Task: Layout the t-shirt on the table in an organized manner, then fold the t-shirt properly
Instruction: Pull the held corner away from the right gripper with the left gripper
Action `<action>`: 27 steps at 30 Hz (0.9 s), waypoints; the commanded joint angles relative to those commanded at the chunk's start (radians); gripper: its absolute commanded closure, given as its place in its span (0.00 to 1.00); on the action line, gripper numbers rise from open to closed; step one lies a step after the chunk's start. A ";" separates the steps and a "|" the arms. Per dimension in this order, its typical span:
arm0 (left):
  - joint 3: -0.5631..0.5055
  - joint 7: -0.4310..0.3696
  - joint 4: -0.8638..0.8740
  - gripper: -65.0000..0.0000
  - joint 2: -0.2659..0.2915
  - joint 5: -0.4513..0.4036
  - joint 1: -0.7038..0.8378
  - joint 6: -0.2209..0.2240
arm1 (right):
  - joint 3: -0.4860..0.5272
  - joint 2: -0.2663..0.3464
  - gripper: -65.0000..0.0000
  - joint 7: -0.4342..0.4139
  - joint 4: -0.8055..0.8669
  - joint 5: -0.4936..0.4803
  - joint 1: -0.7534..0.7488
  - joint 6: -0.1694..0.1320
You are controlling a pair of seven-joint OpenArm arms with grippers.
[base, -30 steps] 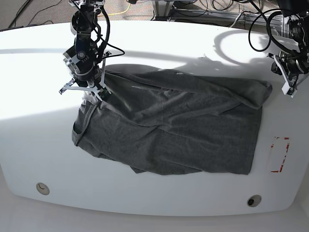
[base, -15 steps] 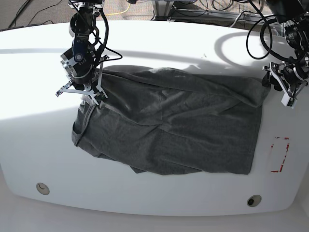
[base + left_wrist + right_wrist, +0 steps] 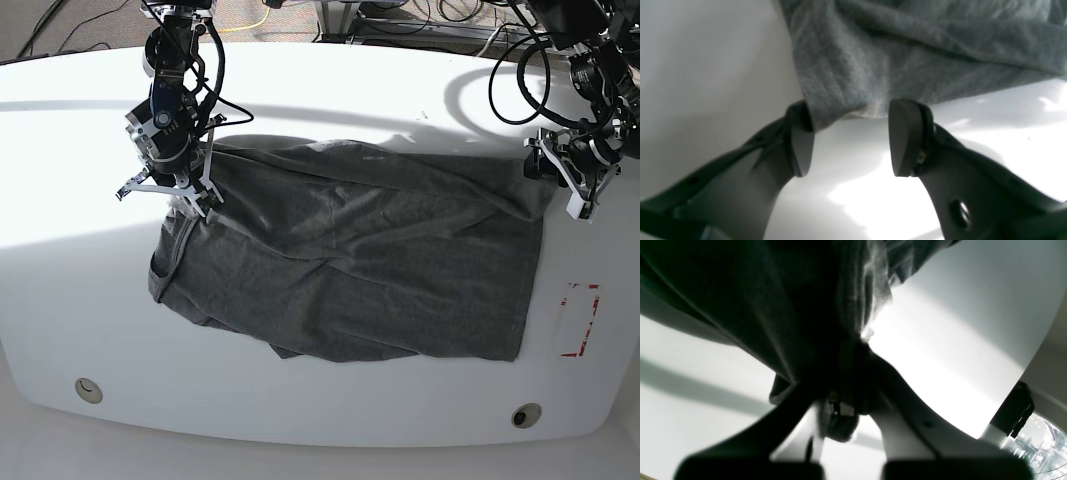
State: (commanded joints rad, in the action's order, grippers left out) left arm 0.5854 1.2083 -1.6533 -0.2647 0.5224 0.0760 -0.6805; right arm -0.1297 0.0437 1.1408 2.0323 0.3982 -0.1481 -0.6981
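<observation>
A: Left gripper [image 3: 850, 138], jaws state?
B: Jaws apart. The corner edge of the t-shirt [image 3: 907, 50] sits between the two dark pads [image 3: 903, 136], cloth touching the one on the picture's left, not pinched. White table [image 3: 706, 66] underneath.

A: Right gripper [image 3: 843, 380]?
B: Jaws together, clamped on a bunched fold of the t-shirt; wrist view is dark, cloth hangs from the pinch over the table.

A: Base view, where are they?
B: Left gripper [image 3: 560, 170] on the picture's right, at the shirt's far right corner. Right gripper [image 3: 190, 190] on the picture's left, at the far left corner, cloth pulled up a bit there.

A: T-shirt overall?
B: Dark grey, wrinkled, spread across the middle of the table [image 3: 330, 90] as a rough rectangle. Diagonal folds through the centre, left edge rolled over, near edge uneven.

A: Anything else?
B: Red tape mark [image 3: 580, 320] just beside the shirt's right edge, not touching. Two grommet holes near the front edge, left one [image 3: 88, 389] and right one [image 3: 526, 414], both well apart from the cloth.
</observation>
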 joint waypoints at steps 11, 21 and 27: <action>-0.002 -0.068 0.089 0.49 0.000 -0.011 -0.002 0.000 | 0.003 -0.002 1.00 -0.002 0.000 -0.006 0.000 0.000; -0.006 -0.152 0.293 0.50 -0.003 -0.008 -0.071 -0.006 | 0.003 -0.002 1.00 -0.002 0.000 -0.006 0.000 0.000; -0.008 -0.152 0.288 0.50 0.000 -0.005 -0.078 -0.006 | 0.005 -0.002 1.00 -0.002 0.000 -0.006 0.000 0.000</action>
State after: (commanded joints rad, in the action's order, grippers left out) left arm 0.5777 1.0564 -1.3648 -0.2647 0.5178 -0.0023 -0.6866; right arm -0.1250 0.0422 1.1393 2.0323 0.3920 -0.1481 -0.6981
